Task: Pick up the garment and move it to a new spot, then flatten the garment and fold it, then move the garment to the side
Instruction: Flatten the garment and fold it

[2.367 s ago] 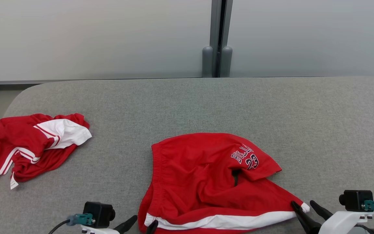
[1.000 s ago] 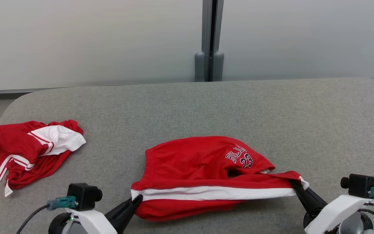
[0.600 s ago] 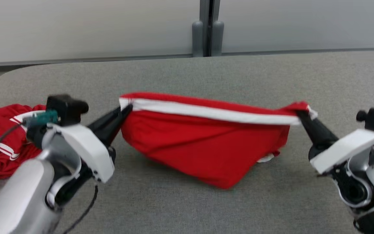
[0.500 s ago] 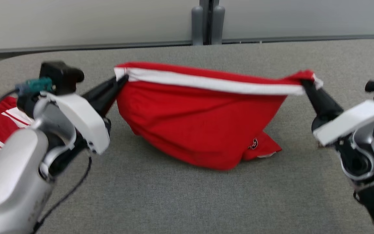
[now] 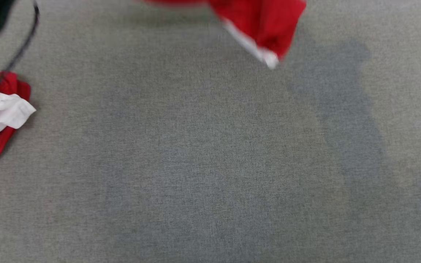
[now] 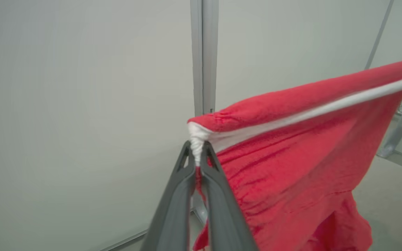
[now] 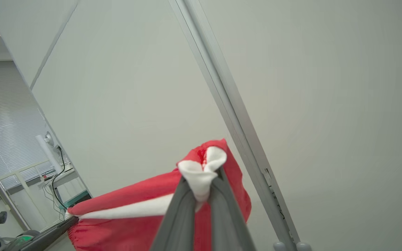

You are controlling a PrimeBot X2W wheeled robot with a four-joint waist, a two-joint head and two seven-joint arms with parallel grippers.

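left pincer [image 6: 196,150], right pincer [image 7: 202,182] on garment [image 6: 291,167] edge

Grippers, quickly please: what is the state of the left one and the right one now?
Left gripper: shut on one corner of the red fabric garment with a white stripe.
Right gripper: shut on another corner of the same garment.

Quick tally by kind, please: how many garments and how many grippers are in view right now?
Garments: 2, held red shorts and a crumpled red-and-white garment.
Grippers: 2, left gripper and right gripper, both shut on the red shorts.
Total: 4.
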